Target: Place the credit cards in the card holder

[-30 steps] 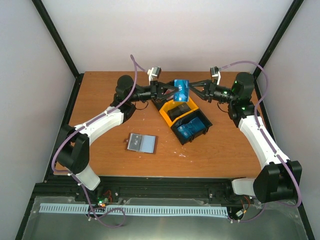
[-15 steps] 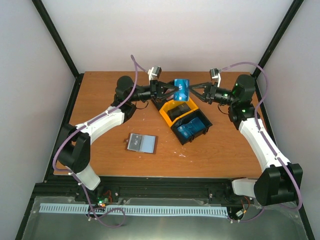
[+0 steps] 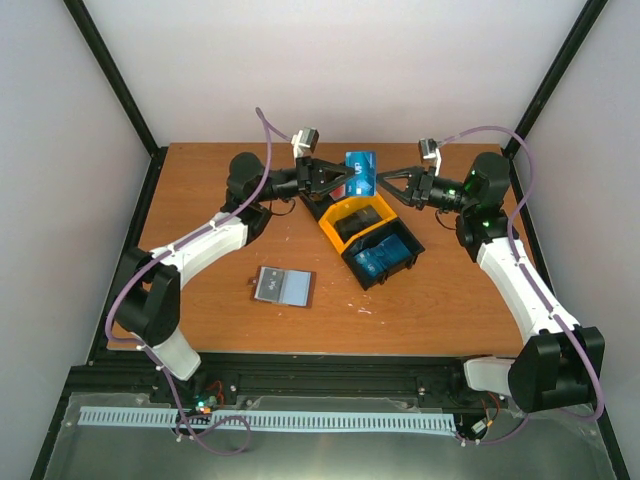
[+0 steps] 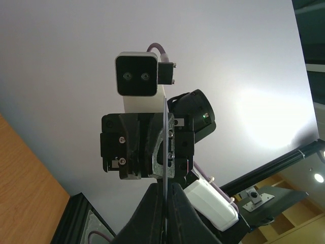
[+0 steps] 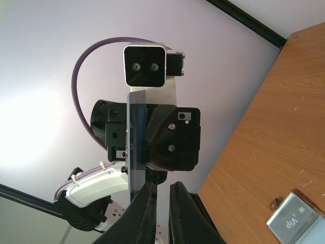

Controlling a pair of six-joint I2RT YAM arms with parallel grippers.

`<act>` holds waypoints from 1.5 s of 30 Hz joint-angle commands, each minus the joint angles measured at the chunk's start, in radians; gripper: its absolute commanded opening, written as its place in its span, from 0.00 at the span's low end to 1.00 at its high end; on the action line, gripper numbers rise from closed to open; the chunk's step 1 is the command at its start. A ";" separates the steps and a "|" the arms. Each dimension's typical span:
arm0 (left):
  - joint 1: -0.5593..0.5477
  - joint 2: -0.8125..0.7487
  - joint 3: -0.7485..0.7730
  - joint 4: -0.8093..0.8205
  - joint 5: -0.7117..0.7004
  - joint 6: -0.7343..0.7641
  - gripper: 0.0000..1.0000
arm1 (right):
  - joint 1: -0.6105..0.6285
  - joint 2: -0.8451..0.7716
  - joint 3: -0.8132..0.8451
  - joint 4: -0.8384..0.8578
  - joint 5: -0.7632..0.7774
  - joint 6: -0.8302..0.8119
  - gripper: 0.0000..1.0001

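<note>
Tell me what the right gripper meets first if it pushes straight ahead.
Most likely the blue credit card, clamped by the left gripper just ahead of the right gripper. The right wrist view shows it slightly off the centreline, so contact may be glancing.

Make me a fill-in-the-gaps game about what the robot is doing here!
The blue plastic credit card is pinched up in the air by the robot's ____ hand.
The small brown leather card holder lies ____ on the wooden table, showing its pale inside.
The card in the black end of the black-and-yellow plastic tray is coloured ____.
Missing words: left, open, blue.
</note>
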 commanded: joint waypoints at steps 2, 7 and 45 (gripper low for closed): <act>0.007 -0.024 0.012 0.057 -0.001 -0.006 0.01 | 0.020 0.000 0.035 -0.037 -0.024 -0.057 0.10; 0.007 -0.031 0.009 0.011 -0.009 0.027 0.01 | 0.025 -0.020 0.047 -0.039 -0.001 -0.067 0.23; 0.007 -0.086 -0.014 0.001 -0.039 0.054 0.01 | 0.056 -0.010 0.069 -0.100 0.011 -0.109 0.13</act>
